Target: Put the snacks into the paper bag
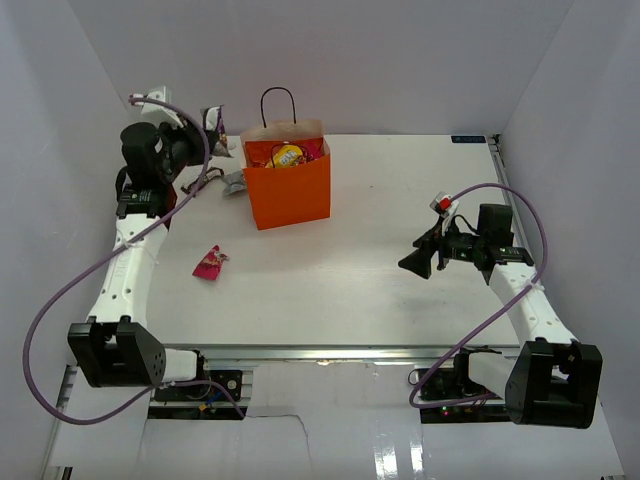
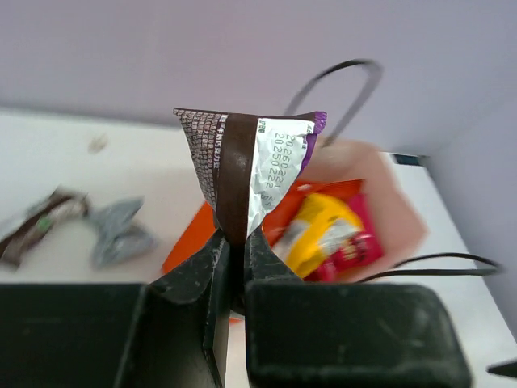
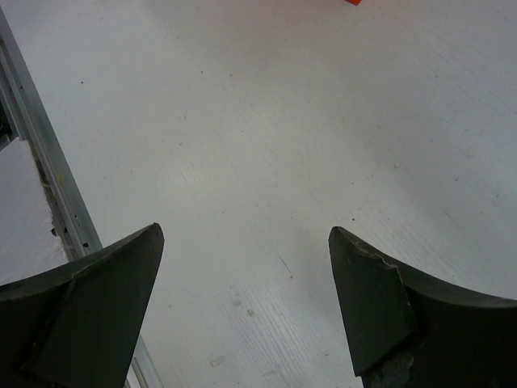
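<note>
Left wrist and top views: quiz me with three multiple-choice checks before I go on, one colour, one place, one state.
1. The bag is: A white; B orange; C blue.
2. The silver packet lies: A in the bag; B on the table, left of the bag; C at the table's near edge.
3. The left gripper is: A open; B shut, empty; C shut on a brown packet.

Answers:
1 B: its walls are orange in the top view.
2 B: it rests just off the bag's left side.
3 C: the packet stands pinched in the gripper.
</note>
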Robot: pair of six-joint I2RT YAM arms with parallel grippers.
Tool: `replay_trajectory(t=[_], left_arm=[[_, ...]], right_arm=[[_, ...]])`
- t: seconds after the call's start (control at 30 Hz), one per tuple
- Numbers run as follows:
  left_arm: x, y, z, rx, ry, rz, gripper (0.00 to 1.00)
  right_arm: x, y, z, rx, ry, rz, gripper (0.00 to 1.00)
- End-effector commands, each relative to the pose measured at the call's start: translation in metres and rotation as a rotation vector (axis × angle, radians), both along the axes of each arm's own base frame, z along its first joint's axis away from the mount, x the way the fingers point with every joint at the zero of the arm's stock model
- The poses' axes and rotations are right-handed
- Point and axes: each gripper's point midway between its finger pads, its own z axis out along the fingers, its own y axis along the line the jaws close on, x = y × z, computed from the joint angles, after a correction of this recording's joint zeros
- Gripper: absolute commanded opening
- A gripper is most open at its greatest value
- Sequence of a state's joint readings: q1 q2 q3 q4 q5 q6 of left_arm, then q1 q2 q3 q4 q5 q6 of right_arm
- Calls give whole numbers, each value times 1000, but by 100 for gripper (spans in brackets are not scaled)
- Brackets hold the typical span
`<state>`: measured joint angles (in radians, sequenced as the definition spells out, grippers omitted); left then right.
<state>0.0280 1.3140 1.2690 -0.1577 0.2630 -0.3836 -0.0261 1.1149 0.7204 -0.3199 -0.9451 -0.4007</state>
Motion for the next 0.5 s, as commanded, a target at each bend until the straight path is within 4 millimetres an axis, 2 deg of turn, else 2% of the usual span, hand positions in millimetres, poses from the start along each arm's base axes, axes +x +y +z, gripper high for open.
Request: replay_trajectory(t=[0.0,0.03,0.07,0.13,0.17,0.3,0.37,0.4,0.47], left_arm=[[1,-61,45,81,-178,-294,7],[9,-70,53,101,-199,-321,7],[10,-88,53,141,-208,-365,7],[18,-104,56,186,-220,-392,7],[28,-119,63,223,-241,-416,7],[55,-138,51,296,-191,-422,12],[63,-142,47,314,-182,-405,19],[69,-143,42,325,-172,-398,29],[73,-145,36,338,-154,-382,39]], right_arm=[[0,2,0,19,-19,17,89],[-1,2,0,22,-19,19,89],[-1,2,0,23,-18,20,89],[-2,2,1,25,-20,22,89],[-2,3,2,26,-26,23,89],[-4,3,4,28,-34,24,89],[-5,3,6,29,-44,25,89],[-6,3,6,28,-44,24,89],[-6,2,7,27,-51,21,89]])
